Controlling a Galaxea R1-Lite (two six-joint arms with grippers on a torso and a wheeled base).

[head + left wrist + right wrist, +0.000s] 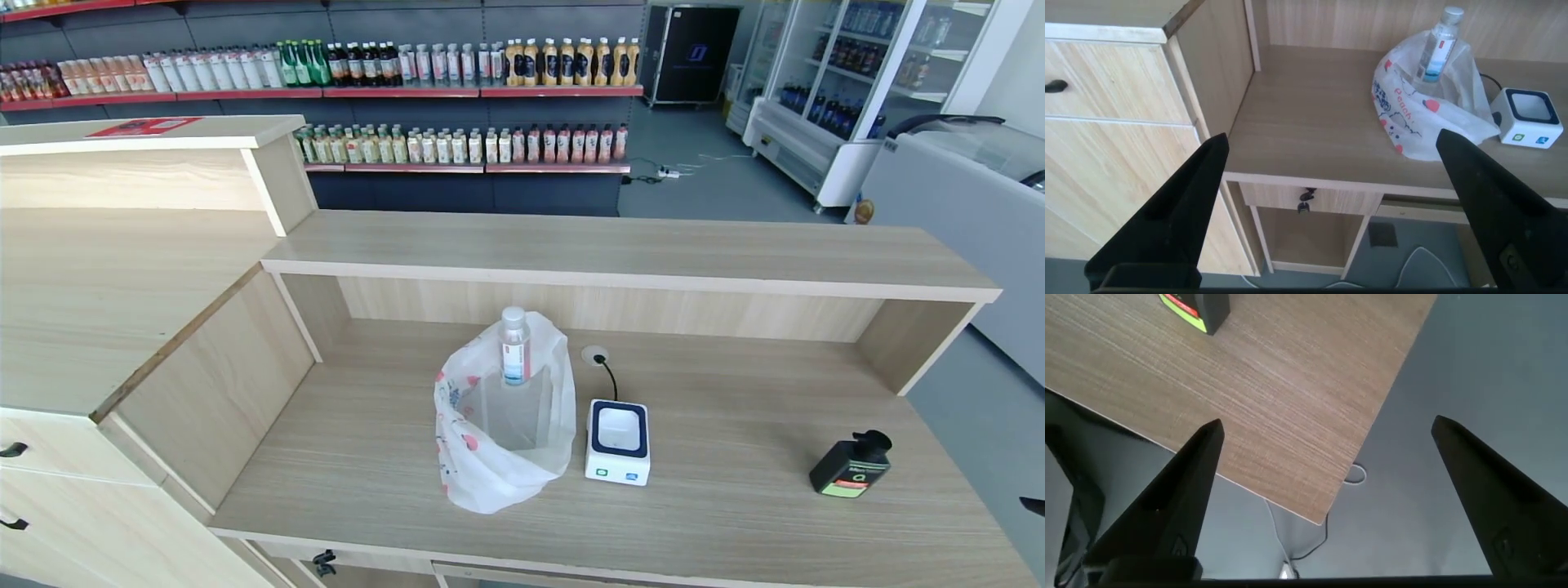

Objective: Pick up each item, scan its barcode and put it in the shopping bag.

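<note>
Left end effector [1331,137], right end effector [1327,423] — wide open, empty.

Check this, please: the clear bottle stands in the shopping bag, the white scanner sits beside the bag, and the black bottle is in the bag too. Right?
Not quite. The black bottle is not in the shopping bag; it stands on the counter, off to the robot's right, as the head view shows. The clear bottle and the white scanner are as you say.
</note>
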